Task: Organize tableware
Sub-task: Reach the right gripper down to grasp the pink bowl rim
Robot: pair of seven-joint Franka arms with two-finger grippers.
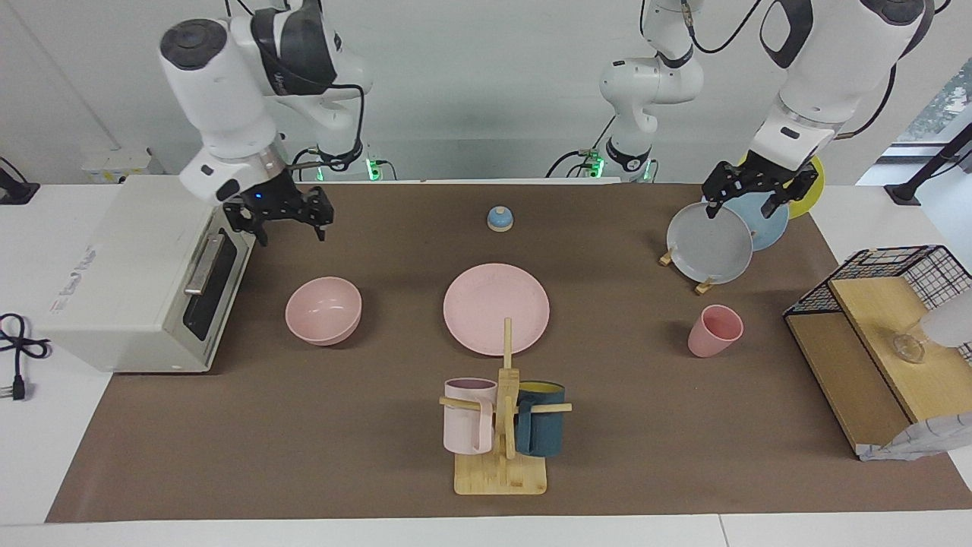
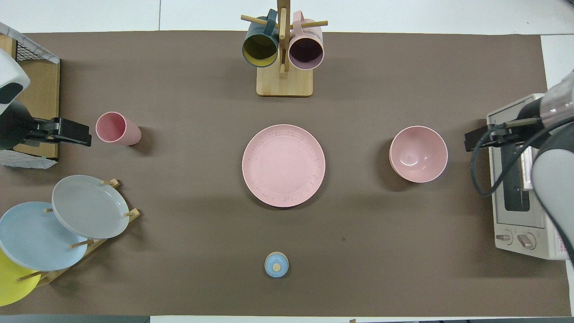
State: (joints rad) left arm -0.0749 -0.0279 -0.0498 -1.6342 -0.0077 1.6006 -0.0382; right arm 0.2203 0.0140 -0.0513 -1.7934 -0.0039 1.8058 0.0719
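Note:
A matte pink plate point(image 1: 496, 308) point(image 2: 283, 165) lies flat at the mat's middle. A pink bowl point(image 1: 323, 309) point(image 2: 418, 154) stands upright toward the right arm's end, beside the oven. A pink handleless cup point(image 1: 714, 330) point(image 2: 117, 128) stands upright toward the left arm's end. My right gripper point(image 1: 287, 228) point(image 2: 476, 140) hangs open and empty in the air over the mat by the oven's door edge, apart from the bowl. My left gripper point(image 1: 748, 203) point(image 2: 74, 133) hangs open and empty by the plate rack, apart from the cup.
A toaster oven point(image 1: 137, 281) point(image 2: 520, 188) stands at the right arm's end. A mug tree point(image 1: 501, 425) point(image 2: 283, 58) holds two handled mugs at the edge farthest from the robots. A rack of grey, blue and yellow plates point(image 1: 710, 243) point(image 2: 89, 206), a wire shelf point(image 1: 873, 327) and a small blue bell point(image 1: 500, 219) point(image 2: 276, 264) are also there.

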